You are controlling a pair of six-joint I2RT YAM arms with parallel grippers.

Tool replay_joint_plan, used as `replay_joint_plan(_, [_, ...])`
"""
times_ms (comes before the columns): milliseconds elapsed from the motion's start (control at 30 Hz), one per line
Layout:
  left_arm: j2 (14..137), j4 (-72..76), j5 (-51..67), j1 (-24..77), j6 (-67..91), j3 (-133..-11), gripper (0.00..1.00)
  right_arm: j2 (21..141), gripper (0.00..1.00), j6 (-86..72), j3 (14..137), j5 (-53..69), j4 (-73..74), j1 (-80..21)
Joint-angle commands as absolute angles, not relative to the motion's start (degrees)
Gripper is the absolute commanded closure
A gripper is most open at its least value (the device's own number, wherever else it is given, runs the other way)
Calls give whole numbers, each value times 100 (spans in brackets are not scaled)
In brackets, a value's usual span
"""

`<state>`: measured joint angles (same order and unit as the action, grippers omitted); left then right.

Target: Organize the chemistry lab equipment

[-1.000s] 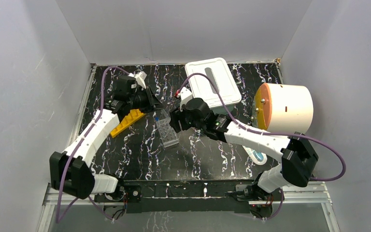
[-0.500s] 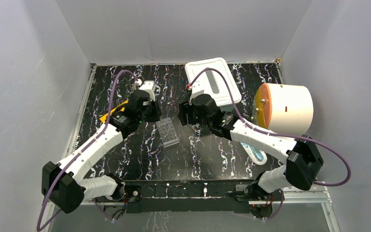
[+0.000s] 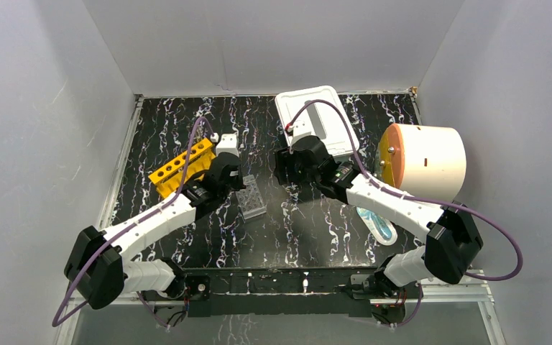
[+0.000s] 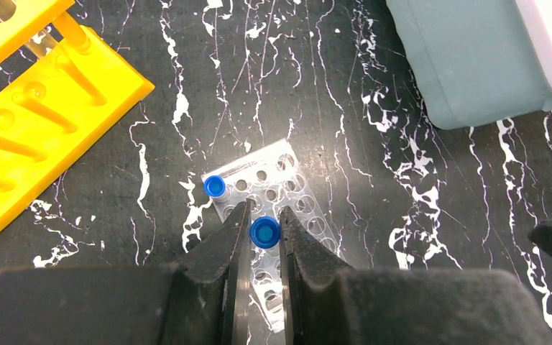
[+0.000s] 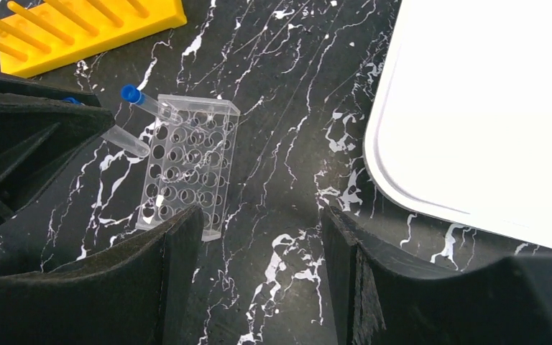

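- Evidently the left gripper [image 4: 264, 214] pinches a blue-capped tube [image 4: 264, 232] just under its cap. Its fingers press on the tube's sides, so the clear lower end hangs free to enter a hole.
- That tube hangs over the clear well plate [image 4: 287, 188], which lies flat on the dark marbled table [image 3: 158, 122] between the two arms. The right wrist view shows the tube tilted, its tip not seated in any hole.
- A second blue-capped tube [image 4: 215, 187] leans in a corner hole, close enough to the held one that it could be knocked.
- The right gripper [image 5: 262, 230] hovers near the plate, fingers spread with nothing between them, probably parked clear of the work.
- The yellow rack [image 3: 181, 167] lies just left of the plate, and the white tray [image 3: 316, 122] lies beyond it.
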<state>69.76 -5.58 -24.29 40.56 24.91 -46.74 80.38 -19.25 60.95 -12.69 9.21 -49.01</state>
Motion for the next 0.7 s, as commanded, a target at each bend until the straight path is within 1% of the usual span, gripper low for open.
replay_joint_plan(0, [7042,-30,-3102,4155,2717,-4536,96,7742,30,-1764,6132,-1059,860,-4708])
replay_joint_plan(233, [6943,165,-3623,4209,2838,-4292,96,7720,30,-1809,6016,-781,643,-4555])
replay_joint_plan(667, [6872,521,-3723,4209,2988,-3817,95,7715,30,-1837,5986,-764,668,-4485])
